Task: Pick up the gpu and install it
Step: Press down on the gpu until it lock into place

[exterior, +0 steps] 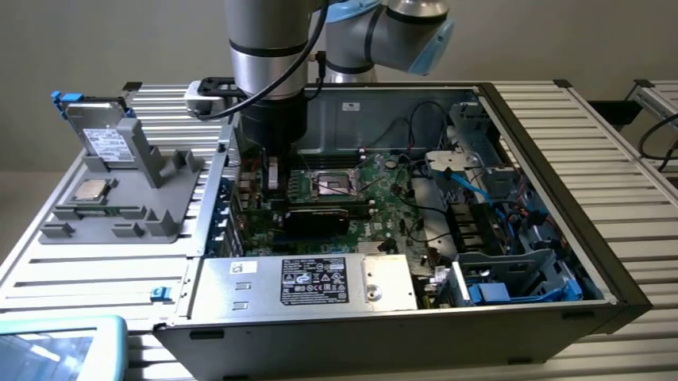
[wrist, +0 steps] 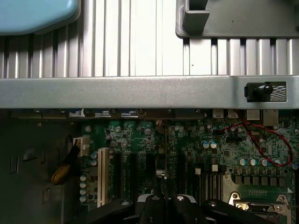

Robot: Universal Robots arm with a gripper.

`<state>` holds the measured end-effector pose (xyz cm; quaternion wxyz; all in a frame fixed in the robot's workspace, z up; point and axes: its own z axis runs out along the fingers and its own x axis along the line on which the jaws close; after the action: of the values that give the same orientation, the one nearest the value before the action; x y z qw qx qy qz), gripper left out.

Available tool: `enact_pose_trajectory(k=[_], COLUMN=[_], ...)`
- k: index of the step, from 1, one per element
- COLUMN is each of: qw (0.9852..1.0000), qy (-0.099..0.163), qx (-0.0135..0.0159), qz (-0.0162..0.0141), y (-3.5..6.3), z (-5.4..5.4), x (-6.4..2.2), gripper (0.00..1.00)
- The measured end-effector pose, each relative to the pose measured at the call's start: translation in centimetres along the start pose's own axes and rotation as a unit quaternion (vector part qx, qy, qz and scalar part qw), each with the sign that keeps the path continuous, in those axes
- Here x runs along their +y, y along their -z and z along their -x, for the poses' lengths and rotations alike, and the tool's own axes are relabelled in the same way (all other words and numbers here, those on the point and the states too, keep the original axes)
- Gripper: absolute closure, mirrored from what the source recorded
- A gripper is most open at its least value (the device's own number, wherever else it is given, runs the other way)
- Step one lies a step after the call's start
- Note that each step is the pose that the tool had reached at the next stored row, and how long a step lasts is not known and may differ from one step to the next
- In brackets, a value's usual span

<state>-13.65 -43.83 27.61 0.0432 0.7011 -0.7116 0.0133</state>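
Inside the open computer case, close to its wall on the exterior view's left, the gripper sits low over the motherboard. Its black fingers are drawn tight together, not holding the gpu. The card shows edge-on as a thin dark strip with a silvery patch, standing among the black expansion slots near that wall. Its faces and bracket cannot be made out, and the fingers are cut off at the picture's edge.

In the exterior view the arm hides the board beneath it. A red wire loops over the board near the processor socket.

At the case's near edge lies the power supply, whose black and white label is too small to read. The near corner on the exterior view's right holds a drive cage with blue cables.

Outside the case, by the table's edge on the exterior view's left, a grey holder carries an upright labelled hard drive and a flat processor chip.
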Motion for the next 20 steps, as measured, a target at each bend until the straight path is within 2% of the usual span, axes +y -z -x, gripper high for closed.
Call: enact_pose_trajectory(k=[16, 20], qw=[1.0, 1.0], qy=[0.0, 0.0], qx=[-0.0001, 0.0001], qz=[0.0001, 0.001], y=[-0.65, -0.68], z=[0.05, 0.05], x=[-0.03, -0.02], gripper=[0.88, 0.88])
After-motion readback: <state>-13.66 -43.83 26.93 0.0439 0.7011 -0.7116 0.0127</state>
